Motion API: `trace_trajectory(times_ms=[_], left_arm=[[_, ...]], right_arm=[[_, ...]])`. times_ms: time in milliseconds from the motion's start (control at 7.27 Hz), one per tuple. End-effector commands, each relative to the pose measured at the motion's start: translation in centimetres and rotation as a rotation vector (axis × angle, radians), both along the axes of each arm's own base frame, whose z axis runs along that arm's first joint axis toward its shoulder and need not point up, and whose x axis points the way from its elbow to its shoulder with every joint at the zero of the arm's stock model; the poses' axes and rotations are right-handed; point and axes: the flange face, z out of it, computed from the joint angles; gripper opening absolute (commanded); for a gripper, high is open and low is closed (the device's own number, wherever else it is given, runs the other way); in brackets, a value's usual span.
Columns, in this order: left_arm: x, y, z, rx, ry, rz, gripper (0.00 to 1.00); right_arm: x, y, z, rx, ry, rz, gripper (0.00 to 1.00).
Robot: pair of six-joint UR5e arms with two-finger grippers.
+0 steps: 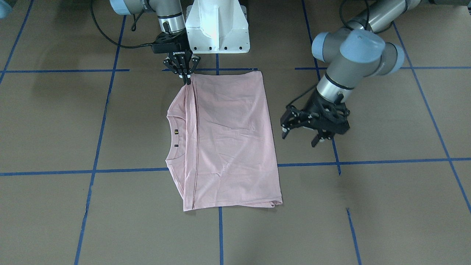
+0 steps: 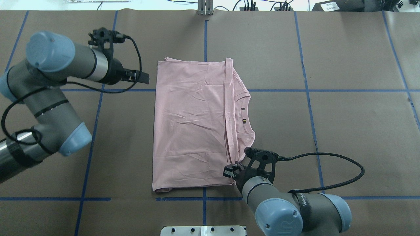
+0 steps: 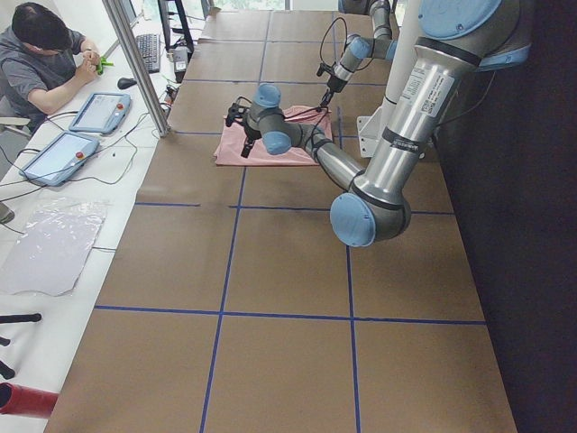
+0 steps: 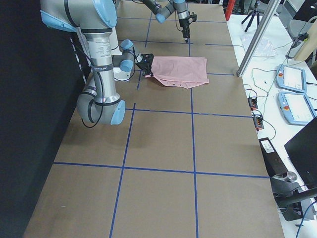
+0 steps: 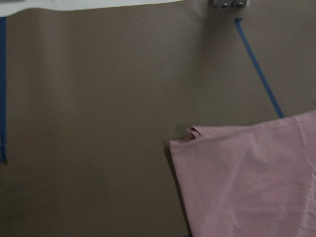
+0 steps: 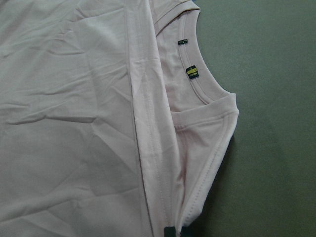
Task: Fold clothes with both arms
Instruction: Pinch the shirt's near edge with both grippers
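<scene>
Table (image 1: 55, 121): brown paper over the whole top, blue tape lines (image 1: 73, 172) marking big squares. Light is even, shadows soft.

Exterior left:
- White bench (image 3: 54, 334) runs down the frame's left edge.
- Person (image 3: 45, 54) seated upper left, with a teach pendant (image 3: 99, 111) and a second pendant (image 3: 56, 156) lying beside them.
- Keyboard (image 3: 144, 50) further up the bench.
- Clear plastic sheet (image 3: 50, 248) at lower left.
- Aluminium post (image 3: 135, 63) slants across the upper left.
- Black panel (image 3: 532, 225) fills the right side.

Exterior right:
- White side bench (image 4: 302, 59) on the right, carrying the same two pendants.
- Tripod (image 4: 253, 17) at the upper right.
- Black flat object (image 4: 304, 148) at the lower right.
</scene>
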Motion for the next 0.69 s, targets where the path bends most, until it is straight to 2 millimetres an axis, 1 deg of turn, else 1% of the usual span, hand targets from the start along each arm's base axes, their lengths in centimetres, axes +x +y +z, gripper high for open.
trace_trajectory(times_ms=[0,138,275,413,550], left_arm=[[2.2,11.7,0.5,-0.131,0.055,0.008,1.0],[3.7,15.7,0.8,-0.189,0.068,-0.001,1.0],[6.4,19.9,1.3,-0.275,0.081,-0.028,0.78],[8.6,23.2,1.5,-0.312,0.08,-0.027,0.66],[9.6,24.5,2.0,-0.32,0.058,-0.013,0.64]], right_arm=[[0.3,0.1,-0.3,-0.001,-0.009,-0.003,0.0],[0.5,0.1,-0.4,-0.001,-0.01,-0.001,0.0],[0.4,0.1,-0.3,-0.001,-0.009,-0.001,0.0],[0.4,0.1,-0.3,-0.001,-0.009,-0.003,0.0],[0.4,0.1,-0.3,0.0,-0.009,-0.002,0.0]])
